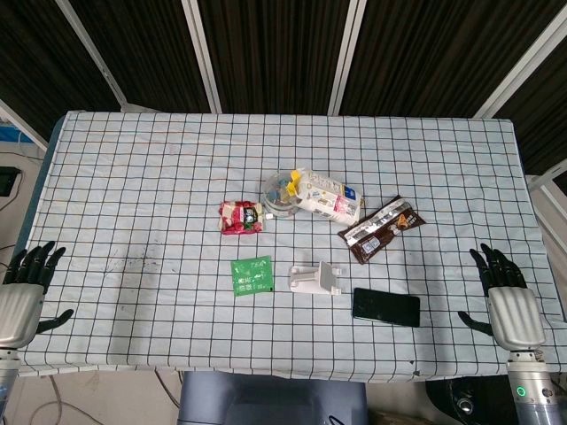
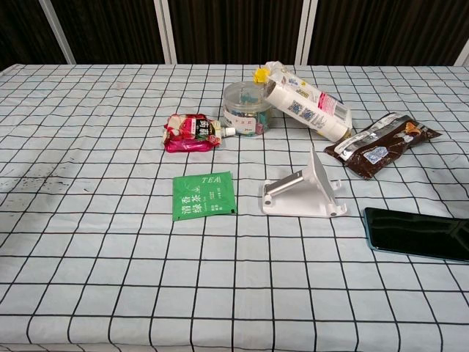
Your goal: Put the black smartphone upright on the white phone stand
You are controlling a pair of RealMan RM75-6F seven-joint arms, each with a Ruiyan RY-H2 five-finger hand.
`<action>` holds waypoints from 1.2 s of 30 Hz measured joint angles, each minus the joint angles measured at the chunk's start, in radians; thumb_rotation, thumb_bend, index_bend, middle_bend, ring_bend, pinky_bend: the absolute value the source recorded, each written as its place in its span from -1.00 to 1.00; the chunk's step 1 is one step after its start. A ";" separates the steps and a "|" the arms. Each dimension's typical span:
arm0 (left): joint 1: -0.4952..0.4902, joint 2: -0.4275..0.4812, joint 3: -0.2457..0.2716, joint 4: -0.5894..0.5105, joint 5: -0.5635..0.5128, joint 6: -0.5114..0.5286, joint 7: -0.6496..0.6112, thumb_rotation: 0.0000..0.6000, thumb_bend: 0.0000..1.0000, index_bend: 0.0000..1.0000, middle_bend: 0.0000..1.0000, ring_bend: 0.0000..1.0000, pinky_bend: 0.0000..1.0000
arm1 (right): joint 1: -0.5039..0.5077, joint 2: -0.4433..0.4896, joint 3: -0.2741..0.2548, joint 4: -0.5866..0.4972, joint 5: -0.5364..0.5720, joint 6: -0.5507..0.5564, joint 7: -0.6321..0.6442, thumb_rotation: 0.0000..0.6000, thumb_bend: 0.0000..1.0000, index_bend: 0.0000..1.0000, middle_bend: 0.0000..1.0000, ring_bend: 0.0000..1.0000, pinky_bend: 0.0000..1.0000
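Now my right hand (image 1: 509,297) waits at the lower right of the head view, fingers apart and empty; my left hand (image 1: 25,288) mirrors it at lower left. The black smartphone (image 1: 386,306) lies flat, lower centre-right, just beside the white phone stand (image 1: 315,278). Thin and flat on the checked tablecloth (image 1: 133,177), it could slip from my fingers, or I might nudge the light stand away.

The counter (image 1: 133,195) wears a white cloth gridded in black. The phone (image 1: 386,306) is black, the stand (image 1: 315,278) white, the tea sachet (image 1: 252,274) green, one pouch (image 1: 241,217) red-pink, one wrapper (image 1: 381,228) dark brown.
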 measured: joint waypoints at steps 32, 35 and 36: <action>0.002 0.004 0.002 -0.005 0.005 0.005 -0.001 1.00 -1.00 -1.00 -1.00 -1.00 -1.00 | 0.035 0.004 -0.014 -0.225 0.002 -0.074 -0.085 1.00 -0.66 -0.64 -0.68 -0.96 -0.72; 0.002 0.005 0.004 -0.004 0.010 0.007 -0.005 1.00 -1.00 -1.00 -1.00 -1.00 -1.00 | 0.052 -0.029 -0.015 -0.264 0.032 -0.112 -0.163 1.00 -0.64 -0.59 -0.63 -0.96 -0.72; 0.002 0.005 0.004 -0.004 0.010 0.007 -0.006 1.00 -1.00 -1.00 -1.00 -1.00 -1.00 | 0.057 -0.041 -0.015 -0.274 0.046 -0.122 -0.190 1.00 -0.64 -0.58 -0.63 -0.96 -0.72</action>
